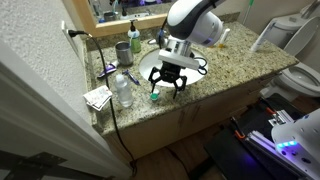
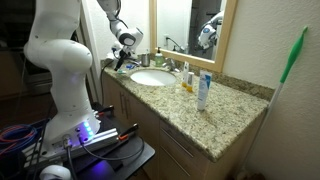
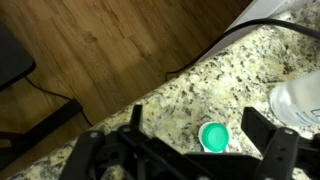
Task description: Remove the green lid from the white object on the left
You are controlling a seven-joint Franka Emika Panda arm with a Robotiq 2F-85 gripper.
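Note:
The green lid (image 3: 214, 136) is a small round teal cap sitting on the tiny white object, whose white rim barely shows under it (image 3: 226, 148). Both stand on the granite counter near its front edge. In an exterior view the lid (image 1: 155, 95) shows just below my gripper (image 1: 168, 88). In the wrist view my gripper (image 3: 195, 150) is open, its dark fingers spread to either side of the lid, hovering above it without touching. In an exterior view (image 2: 122, 60) the gripper is at the counter's far end; the lid shows just below it.
A clear plastic bottle (image 1: 123, 90) stands beside the lid, also in the wrist view (image 3: 300, 100). A white sink basin (image 1: 158, 66), grey-green cup (image 1: 122, 52), green bottle (image 1: 134, 38), papers (image 1: 98, 97) and a black cable (image 3: 240, 35) share the counter. The counter edge drops to wood floor.

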